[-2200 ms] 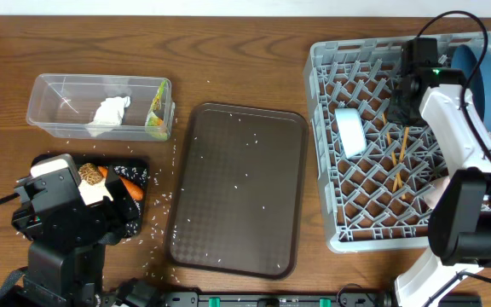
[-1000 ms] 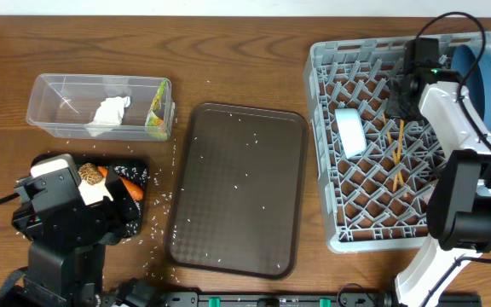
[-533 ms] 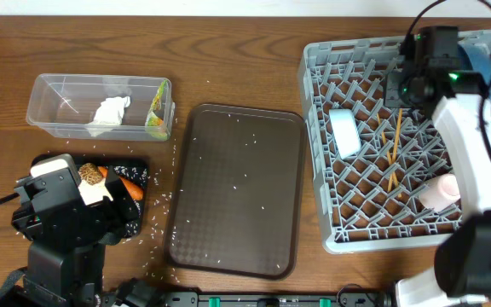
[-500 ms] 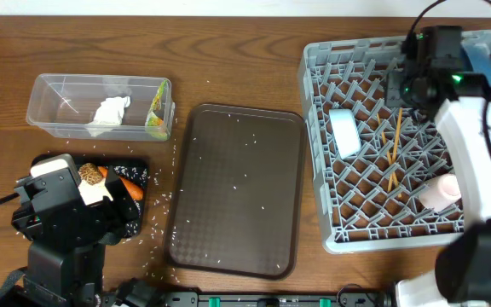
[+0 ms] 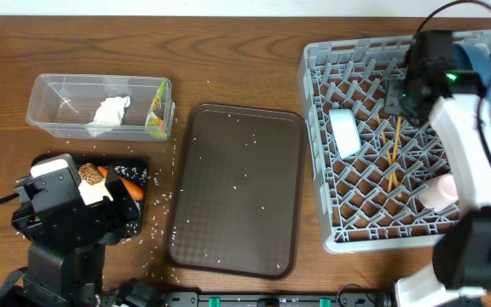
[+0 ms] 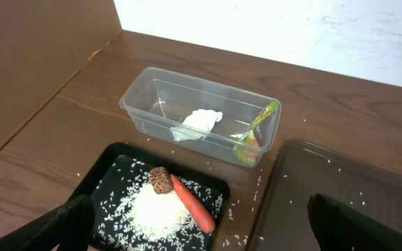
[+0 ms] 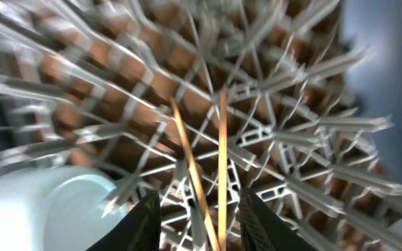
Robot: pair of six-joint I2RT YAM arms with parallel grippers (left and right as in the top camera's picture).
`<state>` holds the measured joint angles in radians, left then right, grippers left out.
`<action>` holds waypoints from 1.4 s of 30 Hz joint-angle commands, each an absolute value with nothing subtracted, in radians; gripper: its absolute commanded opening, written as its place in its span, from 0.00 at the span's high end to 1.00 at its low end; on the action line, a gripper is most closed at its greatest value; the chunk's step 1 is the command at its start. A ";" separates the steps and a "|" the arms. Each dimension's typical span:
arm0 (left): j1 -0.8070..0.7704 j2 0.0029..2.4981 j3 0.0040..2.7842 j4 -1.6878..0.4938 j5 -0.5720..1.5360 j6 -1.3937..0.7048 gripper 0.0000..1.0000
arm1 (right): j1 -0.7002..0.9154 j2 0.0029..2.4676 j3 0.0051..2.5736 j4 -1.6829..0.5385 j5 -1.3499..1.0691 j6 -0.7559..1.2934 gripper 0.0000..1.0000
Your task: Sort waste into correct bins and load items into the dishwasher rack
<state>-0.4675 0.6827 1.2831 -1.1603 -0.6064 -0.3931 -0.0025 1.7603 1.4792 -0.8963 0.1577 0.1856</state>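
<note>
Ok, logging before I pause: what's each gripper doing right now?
Left gripper: open, empty.
Right gripper: open, empty, chopsticks lying in the rack below it.

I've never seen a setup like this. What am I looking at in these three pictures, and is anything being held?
Two robot arms work at a wooden table. One picture looks down from above. The other two come from a camera on each arm's wrist, so that arm's own fingers show at the bottom edge. The left gripper is open and empty, above a black tray of rice, a carrot and a brown lump. Behind it, a clear tub holds a napkin and a wrapper. A brown serving tray lies mid-table. The grey dishwasher rack holds chopsticks, a pale cup, a pink cup and a blue dish. The right gripper is open over the chopsticks. Nothing is held.
</note>
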 commanded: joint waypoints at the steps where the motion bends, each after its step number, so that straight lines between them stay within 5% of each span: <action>1: -0.463 0.685 1.286 -1.163 -0.621 -0.402 0.02 | 0.001 1.843 1.475 -0.898 0.225 0.273 0.64; 18: -0.463 0.685 1.286 -1.163 -0.621 -0.402 0.02 | -0.017 1.927 1.475 -0.879 0.207 0.314 0.66; 25: -0.463 0.685 1.286 -1.163 -0.621 -0.402 0.02 | -0.030 1.943 1.475 -0.879 0.214 0.315 0.85; 30: -0.463 0.685 1.286 -1.163 -0.621 -0.402 0.02 | -0.043 1.950 1.475 -0.892 0.222 0.314 0.73; 42: -0.463 0.685 1.286 -1.163 -0.621 -0.402 0.02 | -0.049 1.936 1.475 -0.909 0.181 0.218 0.76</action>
